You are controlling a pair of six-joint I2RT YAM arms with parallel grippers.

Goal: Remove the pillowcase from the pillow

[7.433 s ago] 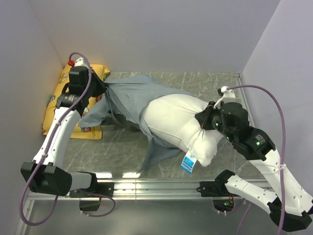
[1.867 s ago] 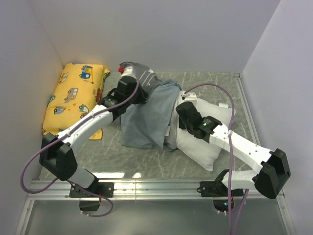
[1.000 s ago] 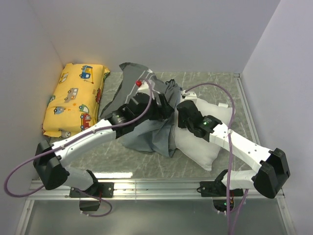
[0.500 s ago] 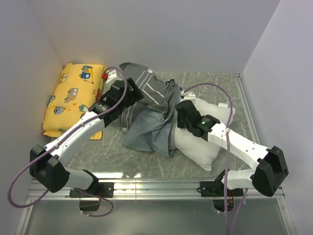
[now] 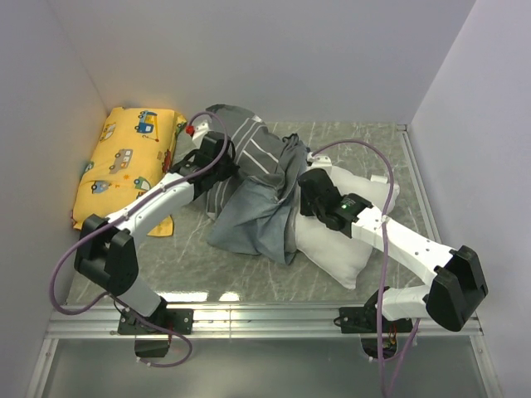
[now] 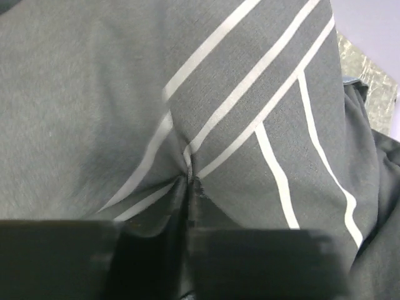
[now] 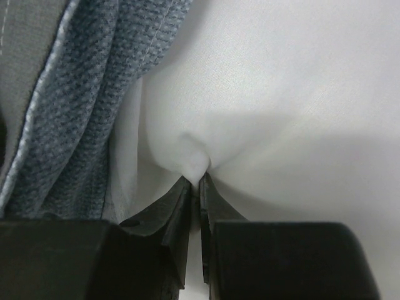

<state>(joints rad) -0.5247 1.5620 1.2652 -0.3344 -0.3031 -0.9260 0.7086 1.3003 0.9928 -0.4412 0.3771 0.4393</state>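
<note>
Top external view: pillowcase (image 5: 253, 207), grey with white stripes, bunched at frame centre and overlapping the left end of the pillow (image 5: 344, 245). Pillow white, right of centre, lying on the table (image 5: 207, 274). Yellow cushion (image 5: 124, 166), upper left, against the wall.

Left wrist view: left gripper (image 6: 189, 181) clenched on a fold of striped pillowcase.

Right wrist view: right gripper (image 7: 200, 181) pinching white pillow fabric, just beside the pillowcase edge.

Dark grey pillowcase (image 5: 249, 215) with thin white stripes, blue-grey inside; plain white pillow (image 5: 336, 249); yellow vehicle-print cushion (image 5: 124, 166); grey marbled table (image 5: 353, 137).
</note>
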